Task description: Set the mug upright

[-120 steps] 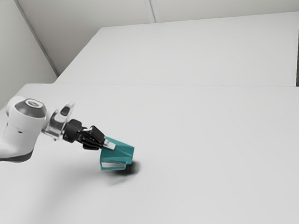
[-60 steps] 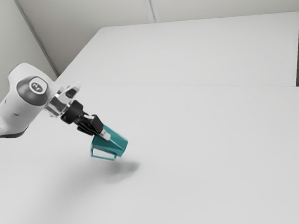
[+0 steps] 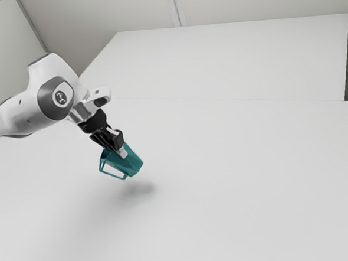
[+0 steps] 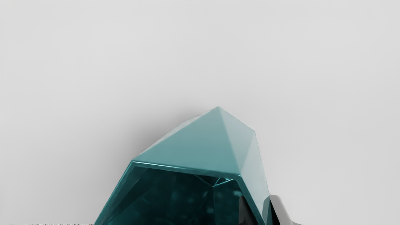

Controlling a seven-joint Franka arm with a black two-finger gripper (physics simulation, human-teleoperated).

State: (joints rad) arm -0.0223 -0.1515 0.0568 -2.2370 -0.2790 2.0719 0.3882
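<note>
- To find the mug (image 3: 129, 163), look just beyond the fingertips of the gripper (image 3: 122, 152), downward and toward the exterior view's right; held in the air above the table (image 3: 242, 185), to judge by the shadow (image 3: 139, 190) lying apart below.
- Closed on one wall of the mug, with one finger (image 4: 246, 214) inside and the other finger (image 4: 279, 207) outside.
- Tilted along the long axis, roughly in line with the gripper: with the open mouth toward the gripper and the base away from it, aimed down at a slant.
- On the side toward the exterior view's left, below the gripper, note the handle (image 3: 113, 175).
- For the coming move, probably turn the gripper toward pointing straight down, so as to bring the base level beneath the mouth, then lower to the table and let go.
- From the exterior view, read the slant, the handle and the gap over the shadow; from the wrist view, read the rim (image 4: 187, 170), the dark inside and the off-centre pinch near one corner.
- Possible trouble: swinging about so narrow a pinch, or landing on an edge of the base and tipping if released too soon.
</note>
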